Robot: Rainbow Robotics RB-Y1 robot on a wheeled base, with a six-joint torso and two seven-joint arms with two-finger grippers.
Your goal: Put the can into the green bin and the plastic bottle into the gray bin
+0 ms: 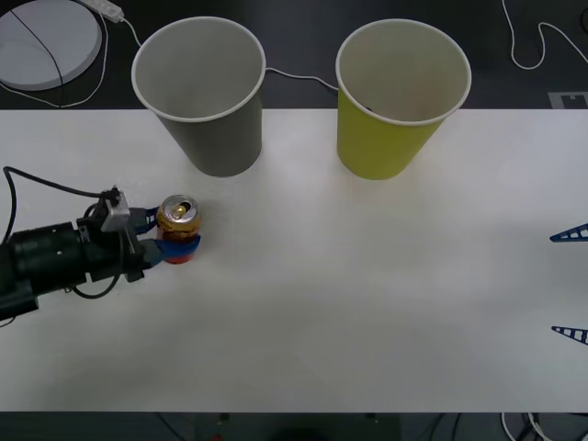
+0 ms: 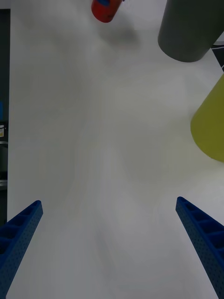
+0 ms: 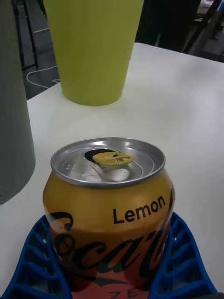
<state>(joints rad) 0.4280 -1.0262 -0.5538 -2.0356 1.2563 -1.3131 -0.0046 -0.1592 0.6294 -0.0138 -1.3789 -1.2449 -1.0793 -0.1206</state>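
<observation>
White and matte, the surface [image 1: 367, 303] carries two large tapered paper-cup-shaped bins along its far edge, each with a rolled white rim and a pale inside. The dull gray bin [image 1: 209, 92] stands toward the robot's left, the yellow-green bin [image 1: 397, 96] toward its right, the two well apart.

The small red soda can with an orange-gold band [image 1: 179, 229] is held upright above the surface in front of the gray bin, nearer the robot and near the left edge. Its metal top is opened, with a gold pull tab lying across it, and "Lemon" is printed in black on the band.

The left pincer [image 1: 176, 243], on a black arm reaching in from the left edge, has its blue ribbed fingers [image 3: 37, 261] curved around the can's lower body on both sides, clamped on it.

The right pincer [image 1: 570, 283] sits at the right edge of the surface, its blue lattice fingers [image 2: 200, 238] spread wide apart over bare surface.
</observation>
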